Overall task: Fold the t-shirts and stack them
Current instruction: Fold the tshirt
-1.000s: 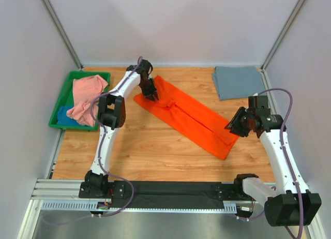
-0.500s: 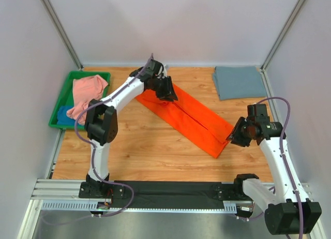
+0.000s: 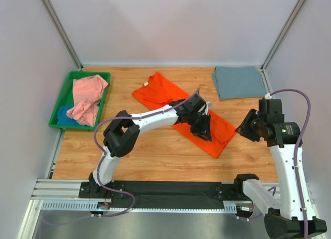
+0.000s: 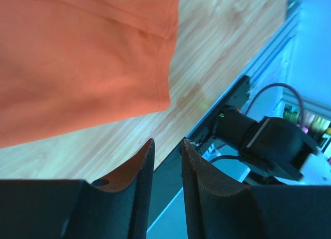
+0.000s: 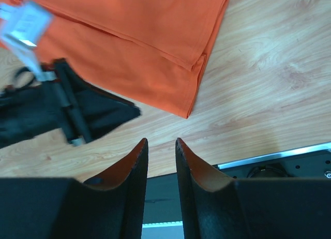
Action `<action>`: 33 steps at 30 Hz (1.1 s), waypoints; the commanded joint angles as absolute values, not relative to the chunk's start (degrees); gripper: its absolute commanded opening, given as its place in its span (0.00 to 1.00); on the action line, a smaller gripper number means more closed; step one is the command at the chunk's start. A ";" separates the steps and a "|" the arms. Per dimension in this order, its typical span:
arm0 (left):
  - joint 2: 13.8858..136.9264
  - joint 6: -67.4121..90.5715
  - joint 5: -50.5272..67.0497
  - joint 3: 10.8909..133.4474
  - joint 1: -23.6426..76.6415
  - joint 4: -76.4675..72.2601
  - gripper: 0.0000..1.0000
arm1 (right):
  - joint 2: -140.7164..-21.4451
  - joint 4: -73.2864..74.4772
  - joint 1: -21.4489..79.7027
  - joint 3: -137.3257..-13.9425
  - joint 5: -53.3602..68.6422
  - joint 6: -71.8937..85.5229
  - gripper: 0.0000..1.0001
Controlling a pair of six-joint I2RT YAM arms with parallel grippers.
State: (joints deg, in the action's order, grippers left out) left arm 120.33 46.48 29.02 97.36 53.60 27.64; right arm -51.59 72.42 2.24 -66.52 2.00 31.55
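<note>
Orange t-shirt (image 3: pixel 158 92) lies folded lengthwise on the table (image 3: pixel 155 153), left gripper (image 3: pixel 202 131) above it, right gripper (image 3: pixel 243 126) beside it, both slightly parted and empty

left arm (image 3: pixel 155 116) stretched across orange t-shirt (image 3: pixel 156 92), open tabletop (image 3: pixel 155 156) nearside

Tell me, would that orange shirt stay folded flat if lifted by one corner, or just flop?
Probably flop: the orange t-shirt lies flat in soft folded layers, so a lifted corner would likely droop and the fold open. It looks thin, so probably light. Pushed, it might bunch up on the wooden table rather than slide whole.
</note>
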 commanded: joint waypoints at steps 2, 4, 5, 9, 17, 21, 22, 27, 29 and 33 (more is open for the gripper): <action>125.41 49.66 27.95 99.66 56.94 27.07 0.34 | -51.24 75.32 2.55 -70.31 1.32 30.67 0.29; 128.22 50.27 28.12 100.37 57.57 27.42 0.35 | -50.45 75.06 2.46 -69.79 1.49 30.67 0.29; 129.02 50.97 28.39 100.37 57.74 26.64 0.35 | -50.19 74.88 2.46 -69.52 1.84 30.76 0.29; 130.78 50.63 28.92 101.51 57.74 25.57 0.34 | -48.43 75.06 2.55 -68.56 2.37 30.94 0.29; 127.18 52.38 27.16 103.89 57.74 27.60 0.35 | -46.58 75.15 2.46 -67.85 3.77 30.24 0.30; 129.54 54.05 28.03 107.74 57.83 26.81 0.35 | -46.76 75.23 2.55 -68.38 4.04 29.80 0.31; 130.33 54.14 28.65 108.54 58.01 26.89 0.35 | -46.84 75.23 2.46 -68.47 4.22 29.79 0.30; 133.86 54.84 29.00 108.47 59.06 27.16 0.35 | -46.85 75.24 2.46 -68.55 4.22 29.97 0.30; 133.77 55.55 29.18 106.80 59.76 26.28 0.35 | -46.84 75.06 2.46 -68.55 4.39 30.15 0.30; 132.54 57.30 29.44 101.70 60.38 25.93 0.34 | -47.46 74.62 2.46 -68.47 4.57 30.59 0.29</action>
